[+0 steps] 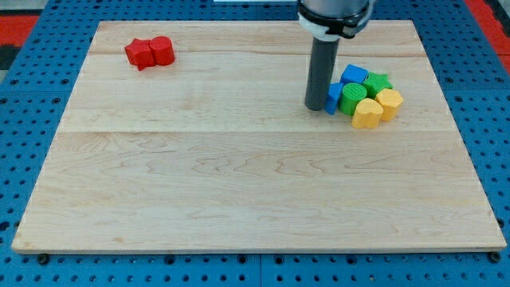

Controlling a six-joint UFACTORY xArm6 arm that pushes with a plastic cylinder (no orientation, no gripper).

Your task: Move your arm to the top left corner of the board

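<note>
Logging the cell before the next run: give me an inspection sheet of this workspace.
Surface: pale wooden board, lying flat on a blue pegboard base.
Job's things: my tip stands right of the board's centre, far from the top left corner.
Clutter: red star block and red block touching, near the view's top left. Cluster at the view's right: blue block, green star block, green block, two yellow blocks, and a small blue block against my tip.
Grippers: none fitted; rod only.
Cables: nothing seen.
Surroundings: red strip at the view's top right.
</note>
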